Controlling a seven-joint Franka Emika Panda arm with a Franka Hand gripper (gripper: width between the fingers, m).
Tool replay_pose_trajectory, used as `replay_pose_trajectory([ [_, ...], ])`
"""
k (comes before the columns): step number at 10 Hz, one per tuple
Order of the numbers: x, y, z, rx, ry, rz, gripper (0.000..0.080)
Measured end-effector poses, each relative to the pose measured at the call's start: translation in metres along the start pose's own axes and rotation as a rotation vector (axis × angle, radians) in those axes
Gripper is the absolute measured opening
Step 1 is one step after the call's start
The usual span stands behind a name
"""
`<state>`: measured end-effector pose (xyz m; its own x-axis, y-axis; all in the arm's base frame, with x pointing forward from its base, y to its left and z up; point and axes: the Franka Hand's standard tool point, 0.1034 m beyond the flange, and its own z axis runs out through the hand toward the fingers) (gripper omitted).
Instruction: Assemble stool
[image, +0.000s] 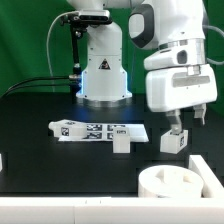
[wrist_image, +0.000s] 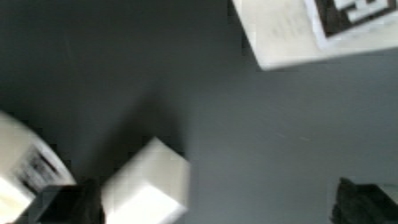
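Observation:
In the exterior view the round white stool seat (image: 170, 186) lies at the front right of the black table. One white leg (image: 173, 140) stands just behind it, and a second leg (image: 122, 141) stands in front of the marker board. My gripper (image: 180, 124) hangs directly above the first leg. In the wrist view my gripper (wrist_image: 214, 205) is open, its dark fingers (wrist_image: 50, 205) set wide apart. A blurred white leg (wrist_image: 151, 182) lies between the jaws, close to one finger and not gripped. Another white tagged part (wrist_image: 25, 160) shows at the frame's edge.
The marker board (image: 96, 130) lies flat mid-table and its corner shows in the wrist view (wrist_image: 320, 30). The robot base (image: 104, 70) stands at the back centre with cables trailing to the exterior view's left. A white rail (image: 60, 212) runs along the front.

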<state>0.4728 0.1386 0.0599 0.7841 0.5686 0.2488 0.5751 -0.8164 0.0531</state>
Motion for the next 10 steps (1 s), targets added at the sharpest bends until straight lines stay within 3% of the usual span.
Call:
replay_pose_trajectory([
  [1,-0.001,0.001,-0.002,0.004,-0.014,0.191,0.0649],
  [2,0.002,-0.007,-0.004,0.008,-0.017,0.36,0.0649],
  [4,0.006,0.001,-0.005,-0.005,0.029,0.417,0.0649],
  [7,0.003,0.002,-0.004,-0.002,0.024,0.6,0.0649],
  [10,-0.013,0.007,0.002,0.038,-0.108,1.02,0.0649],
])
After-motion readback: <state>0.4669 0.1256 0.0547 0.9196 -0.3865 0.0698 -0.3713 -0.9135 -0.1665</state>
